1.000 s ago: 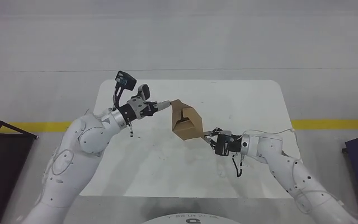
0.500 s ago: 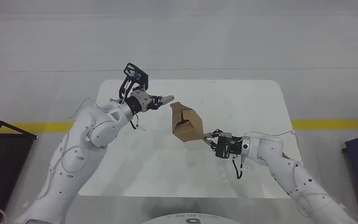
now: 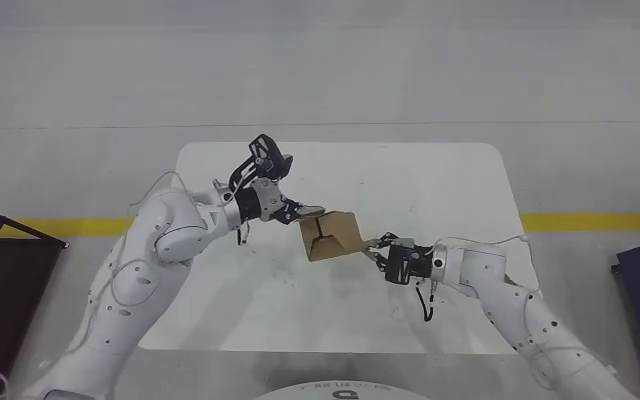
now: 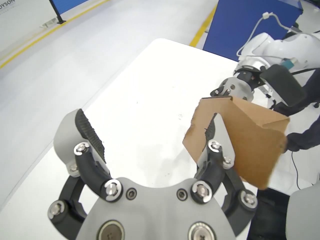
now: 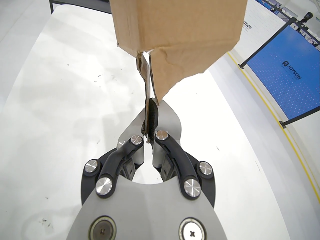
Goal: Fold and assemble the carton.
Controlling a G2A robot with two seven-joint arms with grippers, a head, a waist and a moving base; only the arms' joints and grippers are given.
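The brown cardboard carton (image 3: 330, 236) sits half-formed about mid-table, pinned between the two arms over the white table (image 3: 430, 180). Its panels stand at angles, with a creased seam running down one side. On the carton's right side, the right gripper (image 3: 375, 245) has its jaws pressed together on a thin flap that hangs from the carton's lower corner. From the right wrist, the flap's frayed edge disappears between the black pads, and the upper part of the carton is cut off by the frame. On the opposite side, the left gripper (image 3: 300, 212) has its jaws spread wide and grips nothing. One finger (image 4: 220, 136) lies across the edge of the nearest panel, and the other finger (image 4: 80, 128) stands well apart from the carton over bare tabletop. I cannot tell whether the nearer finger presses the card or only lies in front of it. The carton hides its own underside, so I cannot make out whether it rests on the table or hangs just above it. Its inside is also out of sight. Beyond the carton, a yellow floor line (image 3: 570, 220) runs past the table's ends.
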